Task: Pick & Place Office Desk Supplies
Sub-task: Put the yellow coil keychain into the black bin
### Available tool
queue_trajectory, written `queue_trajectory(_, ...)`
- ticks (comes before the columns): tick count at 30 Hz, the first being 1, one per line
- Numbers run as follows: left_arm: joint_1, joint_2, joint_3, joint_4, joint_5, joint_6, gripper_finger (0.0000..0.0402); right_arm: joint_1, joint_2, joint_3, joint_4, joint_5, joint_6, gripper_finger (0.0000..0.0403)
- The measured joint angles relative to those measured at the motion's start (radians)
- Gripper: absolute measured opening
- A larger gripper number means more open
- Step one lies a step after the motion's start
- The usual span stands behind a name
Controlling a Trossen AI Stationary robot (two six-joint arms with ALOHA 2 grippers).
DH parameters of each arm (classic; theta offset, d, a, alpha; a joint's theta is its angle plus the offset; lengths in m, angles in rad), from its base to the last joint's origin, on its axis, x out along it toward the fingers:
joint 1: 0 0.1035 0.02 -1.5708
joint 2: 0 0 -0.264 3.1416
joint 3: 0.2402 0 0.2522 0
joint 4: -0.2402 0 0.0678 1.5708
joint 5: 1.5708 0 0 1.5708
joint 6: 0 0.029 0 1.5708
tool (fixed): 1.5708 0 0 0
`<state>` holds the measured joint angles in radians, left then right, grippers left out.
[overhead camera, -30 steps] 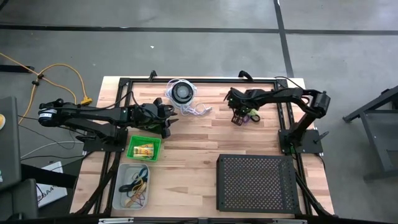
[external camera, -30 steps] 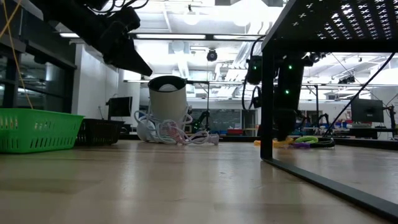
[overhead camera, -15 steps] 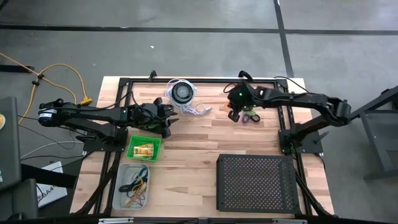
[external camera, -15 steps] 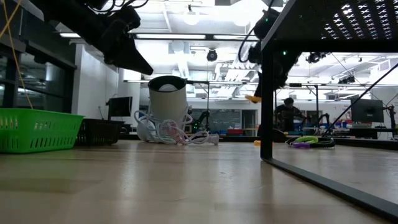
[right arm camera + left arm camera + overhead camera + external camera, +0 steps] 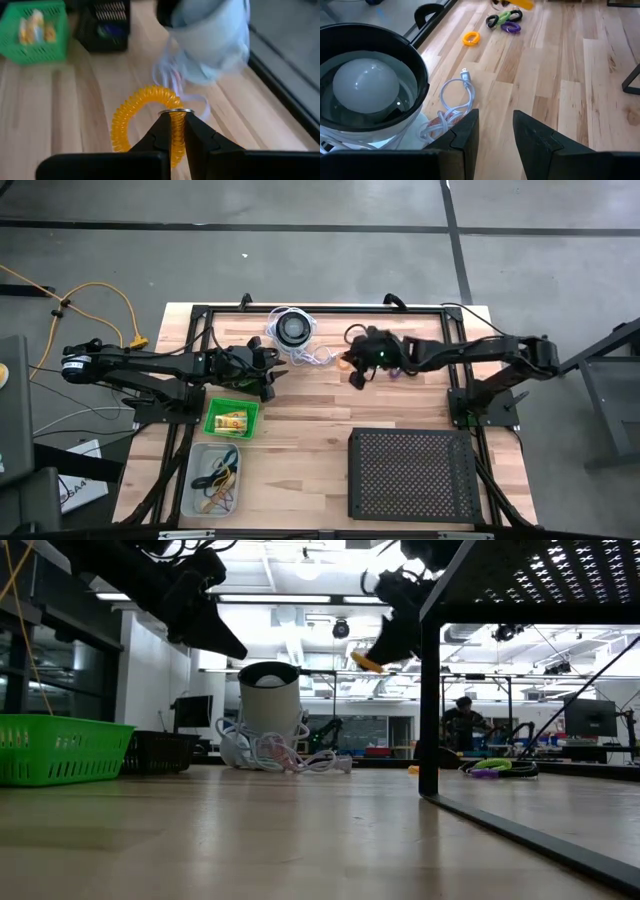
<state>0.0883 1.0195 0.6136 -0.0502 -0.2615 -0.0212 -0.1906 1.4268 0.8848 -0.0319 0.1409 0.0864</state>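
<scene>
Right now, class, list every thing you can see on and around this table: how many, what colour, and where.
Coil ring: one, orange, held above the table.
Rings: several; orange, black, green, purple; far edge.
Lamp: one, black rim, white cord, far edge.
Green basket: one, yellow packets inside, left.
Clear bin: one, cables inside, near left.
Perforated tray: one, black, near right.
Left gripper: open, beside the lamp.
Right gripper: shut on the coil ring.
</scene>
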Motion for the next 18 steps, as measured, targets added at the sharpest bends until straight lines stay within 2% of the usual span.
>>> queue_trajectory(4, 0.000, 0.000, 0.000, 0.003, 0.000, 0.001, 0.0113, 0.080, 0.058, 0.000, 0.142, 0.063, 0.022, 0.0018)
queue_trajectory(8, 0.000, 0.000, 0.000, 0.003, 0.000, -0.001, 0.0113, 0.140, 0.131, 0.023, 0.244, 0.078, 0.057, 0.0018)
queue_trajectory(18, 0.000, 0.000, 0.000, 0.003, 0.000, 0.004, 0.0113, 0.211, 0.329, 0.201, 0.274, 0.077, 0.077, 0.0019)
